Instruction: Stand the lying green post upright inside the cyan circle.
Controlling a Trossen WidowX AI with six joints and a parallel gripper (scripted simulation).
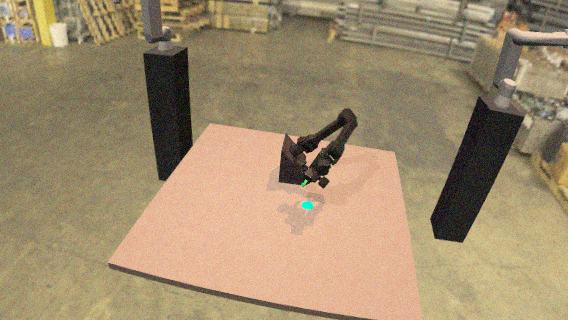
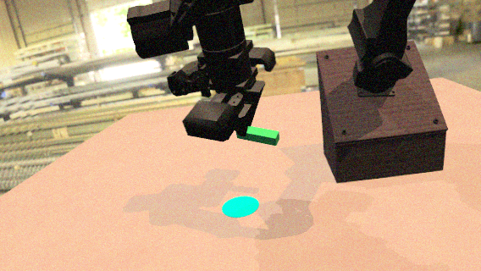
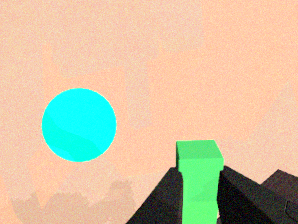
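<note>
My gripper (image 2: 240,127) (image 1: 307,181) is shut on one end of the green post (image 2: 259,135) (image 1: 304,183) (image 3: 198,189). It holds the post in the air above the pink table, lying nearly level and sticking out sideways from the fingers. The cyan circle (image 2: 240,207) (image 1: 307,205) (image 3: 79,124) is a flat disc on the table, below and in front of the gripper. In the wrist view the circle lies to the left of the post's free end. The post does not touch the circle.
The arm's dark brown base box (image 2: 381,118) (image 1: 291,162) stands on the pink table (image 1: 225,240) (image 2: 85,178) right of the gripper. Two tall black pillars (image 1: 168,110) (image 1: 475,165) stand off the table at its left and right sides.
</note>
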